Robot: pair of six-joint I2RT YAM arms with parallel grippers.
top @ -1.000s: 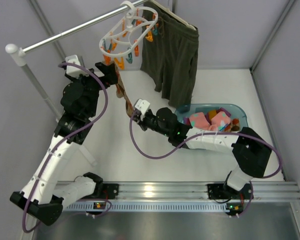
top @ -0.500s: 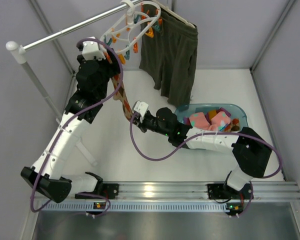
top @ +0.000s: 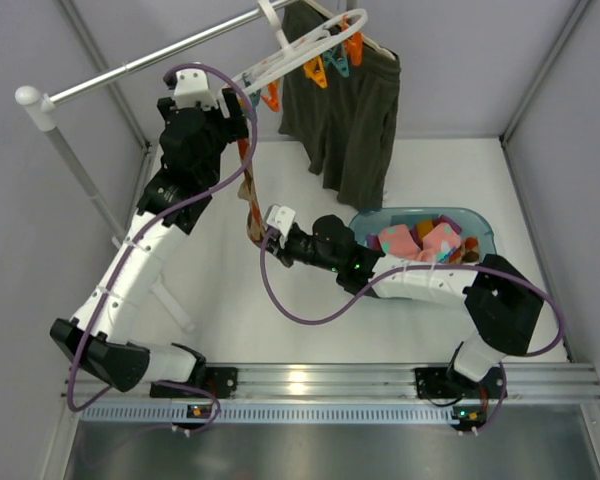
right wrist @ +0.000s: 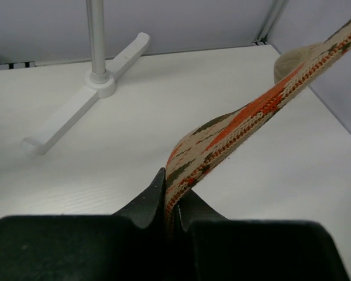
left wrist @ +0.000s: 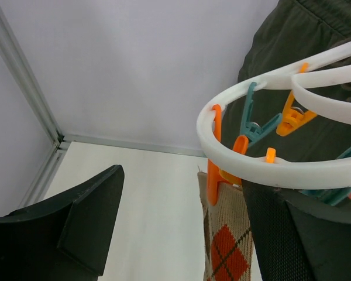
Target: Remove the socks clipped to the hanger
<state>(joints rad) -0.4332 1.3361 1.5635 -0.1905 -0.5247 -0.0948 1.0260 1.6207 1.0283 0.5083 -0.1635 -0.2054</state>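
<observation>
The white ring hanger (top: 298, 52) with orange and teal pegs hangs tilted from the rail. One brown-orange diamond sock (top: 250, 195) hangs from an orange peg (left wrist: 213, 175) on the ring (left wrist: 251, 158). My left gripper (top: 240, 118) is raised beside that peg and open. In the left wrist view the sock's top (left wrist: 228, 246) lies between its fingers (left wrist: 88, 222), close against the right one. My right gripper (top: 270, 235) is shut on the sock's lower end (right wrist: 240, 123), pulling it taut. Other socks (top: 420, 240) lie in the bin.
Olive-green shorts (top: 345, 110) hang on a slim hanger right behind the ring. A blue bin (top: 420, 210) sits on the table under my right arm. The metal rail (top: 150, 70) slants across the back left, and its stand's foot (right wrist: 88, 99) rests on the table.
My left arm has moved sideways at the ring. The ring hanger has swung right and tilted. My right gripper has kept its hold on the sock's lower end.
</observation>
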